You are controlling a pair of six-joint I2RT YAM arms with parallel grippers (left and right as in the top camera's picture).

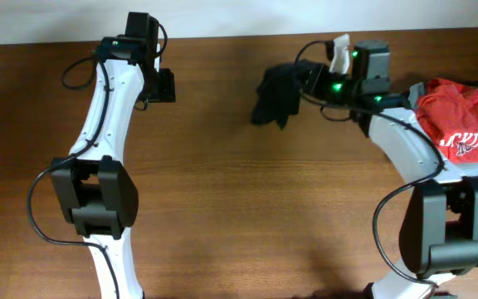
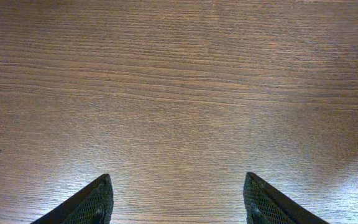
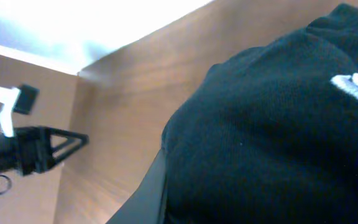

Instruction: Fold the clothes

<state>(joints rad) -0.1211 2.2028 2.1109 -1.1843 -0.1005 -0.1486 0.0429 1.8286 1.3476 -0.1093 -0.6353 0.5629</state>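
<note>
So, R gripper (image 1: 308, 80) looks clamped on the black shirt (image 1: 276, 91), which hangs bunched off its tip at the far centre of the table (image 1: 239, 208). R wrist cam is about half black cloth w/ a white mark (image 3: 356, 87), so I can't see the pads themselves. I reckon it's pinched like this to carry it to open wood for spreading. L gripper (image 2: 178, 186) has its fingers apart, nothing btwn them, over bare wood far-left, well apart from the shirt, just idle for now. Red shirt (image 1: 463, 116) lies by the R arm, not my job.
</note>
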